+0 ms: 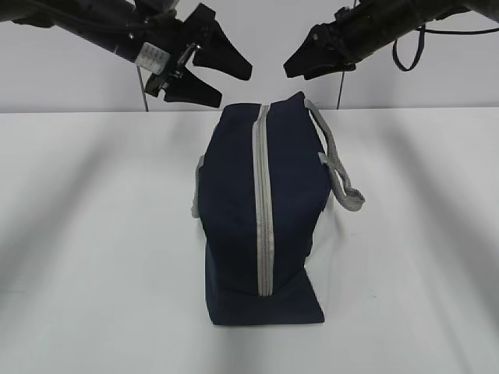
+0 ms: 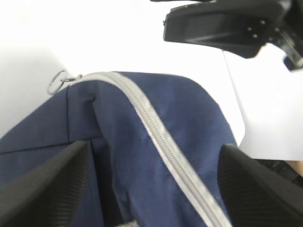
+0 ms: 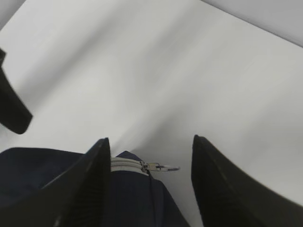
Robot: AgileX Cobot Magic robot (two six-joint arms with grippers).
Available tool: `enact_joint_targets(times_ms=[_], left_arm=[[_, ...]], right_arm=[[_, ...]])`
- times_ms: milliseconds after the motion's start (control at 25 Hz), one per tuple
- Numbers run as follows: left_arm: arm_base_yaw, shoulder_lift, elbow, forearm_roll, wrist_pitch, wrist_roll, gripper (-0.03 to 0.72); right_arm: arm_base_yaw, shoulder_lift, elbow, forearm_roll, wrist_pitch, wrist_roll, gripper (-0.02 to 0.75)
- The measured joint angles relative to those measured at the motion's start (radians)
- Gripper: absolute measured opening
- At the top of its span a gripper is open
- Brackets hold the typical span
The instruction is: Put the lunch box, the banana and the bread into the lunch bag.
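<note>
Above the far end of the lunch bag [image 1: 263, 210] both tools hover, and neither holds a thing. The left gripper [image 1: 204, 68] is spread wide; the right gripper [image 3: 149, 182] stands parted over the ring pull [image 3: 163, 167]. The bag lies mid-table with its zipper [image 1: 262, 210] closed along the top and the handle [image 1: 337, 167] flopped beside it. Soft, limp fabric by the look of it, likely to sag, so that small metal ring seems the place to pinch.
</note>
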Motion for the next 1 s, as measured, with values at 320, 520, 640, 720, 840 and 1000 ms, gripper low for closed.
enact_joint_targets(times_ms=[320,520,640,720,840,1000], left_arm=[[0.009,-0.105,-0.006,0.377,0.025,-0.190,0.555],[0.006,-0.184,-0.006,0.604,0.048,-0.334,0.550],[-0.016,-0.230,-0.006,0.732,0.072,-0.405,0.526],[-0.039,-0.250,-0.006,0.798,0.075,-0.430,0.518],[-0.075,-0.276,-0.002,0.876,0.077,-0.452,0.515],[-0.090,-0.343,0.057,0.916,0.078,-0.464,0.511]], right_arm=[[-0.031,-0.049,-0.002,-0.227,0.008,0.449,0.407],[-0.031,-0.170,0.121,-0.336,0.008,0.600,0.406],[-0.031,-0.255,0.252,-0.376,0.008,0.618,0.405],[-0.031,-0.318,0.354,-0.393,0.008,0.622,0.405],[-0.031,-0.419,0.495,-0.417,0.009,0.625,0.405],[-0.031,-0.588,0.678,-0.457,0.009,0.625,0.405]])
